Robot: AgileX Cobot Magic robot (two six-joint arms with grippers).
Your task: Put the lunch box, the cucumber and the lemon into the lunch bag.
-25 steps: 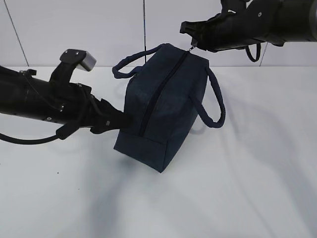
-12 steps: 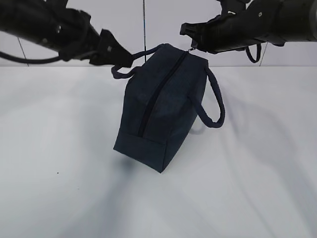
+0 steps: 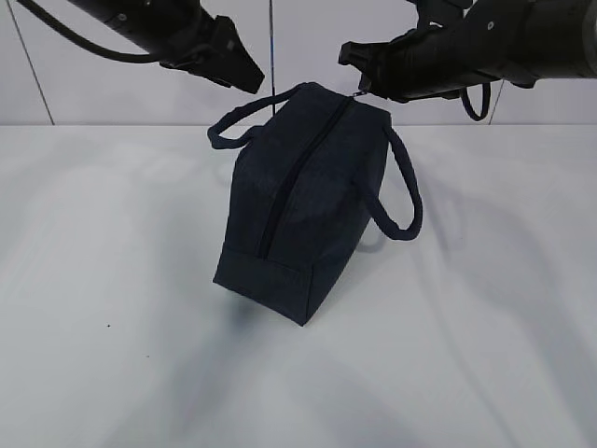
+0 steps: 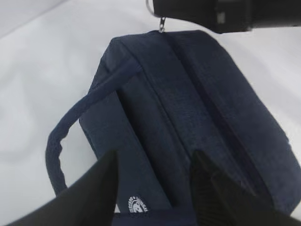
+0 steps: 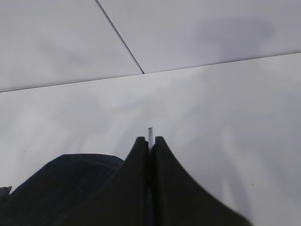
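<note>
The dark navy lunch bag stands on the white table with its zipper shut. My right gripper is shut on the metal ring pull at the bag's far top end; the pull shows between the fingertips in the right wrist view. My left gripper is open and empty in the air above the bag's left handle. In the left wrist view it looks down on the bag and its white logo. The lunch box, the cucumber and the lemon are out of view.
The white table lies around the bag, with a white wall behind it. The bag's right handle loops out to the right. A cable loop hangs under the right arm.
My left arm has lifted from the bag's left side to above the bag's left handle. The right gripper has stayed on the ring pull.
</note>
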